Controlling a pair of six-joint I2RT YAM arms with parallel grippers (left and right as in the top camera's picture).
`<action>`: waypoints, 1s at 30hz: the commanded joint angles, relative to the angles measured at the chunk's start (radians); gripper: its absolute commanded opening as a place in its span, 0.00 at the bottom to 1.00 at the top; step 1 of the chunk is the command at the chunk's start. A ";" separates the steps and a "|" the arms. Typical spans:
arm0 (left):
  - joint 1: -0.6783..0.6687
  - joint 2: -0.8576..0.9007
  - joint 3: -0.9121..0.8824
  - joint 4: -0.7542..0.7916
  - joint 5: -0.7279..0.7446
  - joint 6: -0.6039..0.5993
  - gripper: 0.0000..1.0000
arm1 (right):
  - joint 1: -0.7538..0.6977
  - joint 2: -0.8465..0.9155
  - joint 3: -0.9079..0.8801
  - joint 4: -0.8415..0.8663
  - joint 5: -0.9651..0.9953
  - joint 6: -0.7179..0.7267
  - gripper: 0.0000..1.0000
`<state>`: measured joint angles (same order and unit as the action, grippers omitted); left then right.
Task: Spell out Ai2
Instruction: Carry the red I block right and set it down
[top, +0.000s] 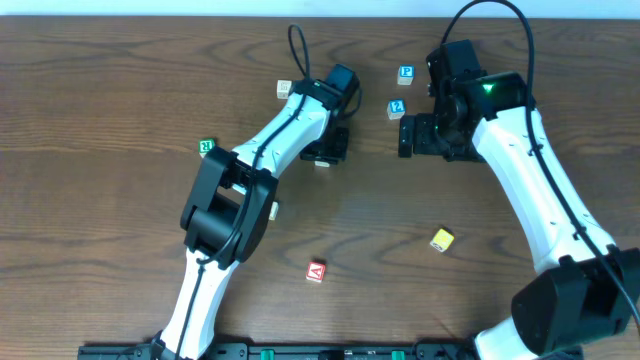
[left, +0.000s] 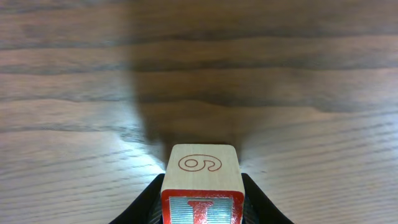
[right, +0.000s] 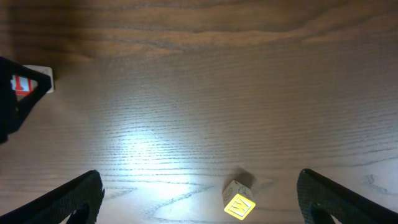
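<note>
My left gripper (top: 326, 150) is shut on a wooden block with a red letter I (left: 201, 165). A red 6 shows on the block's top face. The block is held just above the table in the left wrist view, and also shows at the left edge of the right wrist view (right: 25, 84). My right gripper (top: 405, 136) is open and empty (right: 199, 199), to the right of the left gripper. A red A block (top: 316, 271) lies near the front middle. A blue 2 block (top: 397, 109) lies just behind the right gripper.
A yellow W block (top: 442, 240) lies front right and also shows between the right fingers, further off (right: 239, 202). A blue P block (top: 406, 74), a beige block (top: 284, 89) and a green block (top: 207, 146) lie on the wooden table (top: 120, 230).
</note>
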<state>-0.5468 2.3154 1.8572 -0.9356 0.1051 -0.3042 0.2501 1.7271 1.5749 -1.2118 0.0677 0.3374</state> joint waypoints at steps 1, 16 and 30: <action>-0.006 0.016 -0.005 0.004 0.023 -0.011 0.30 | 0.000 -0.006 -0.008 -0.003 0.008 0.013 0.99; -0.006 0.016 -0.005 0.023 0.026 -0.035 0.53 | 0.000 -0.006 -0.008 -0.004 0.011 0.013 0.99; 0.004 -0.055 -0.005 -0.005 0.006 0.014 0.55 | 0.000 -0.006 -0.008 -0.004 0.011 0.006 0.99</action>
<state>-0.5507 2.3150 1.8572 -0.9298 0.1272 -0.3149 0.2501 1.7271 1.5742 -1.2129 0.0681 0.3370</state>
